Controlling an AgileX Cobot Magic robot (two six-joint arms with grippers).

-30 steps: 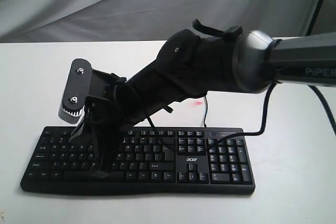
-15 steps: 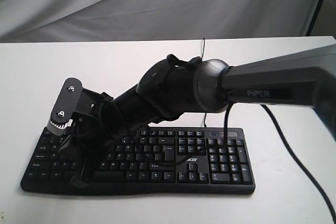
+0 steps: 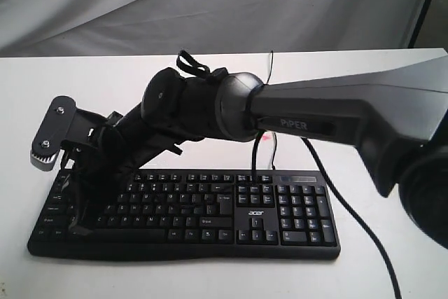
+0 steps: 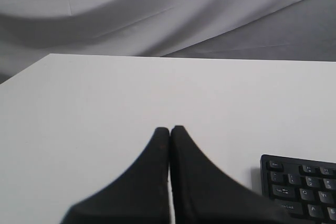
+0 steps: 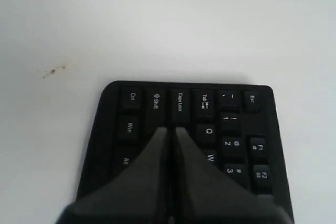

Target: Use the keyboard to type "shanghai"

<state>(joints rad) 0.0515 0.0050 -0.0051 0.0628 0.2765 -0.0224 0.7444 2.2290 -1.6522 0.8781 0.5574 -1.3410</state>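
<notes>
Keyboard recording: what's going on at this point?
The right gripper, on an arm reaching across from the right, points down at the left end of the keyboard. Its jaws are shut, and the tips sit next to the Caps Lock key, about where A would be. Whether a key is pressed can't be told. The left gripper, jaws also shut, hangs over bare table off the keyboard's corner.

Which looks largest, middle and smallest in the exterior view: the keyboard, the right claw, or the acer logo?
1. keyboard, widest by far.
2. right claw, shut, at the keyboard's Caps Lock end.
3. acer logo, tiny.
</notes>
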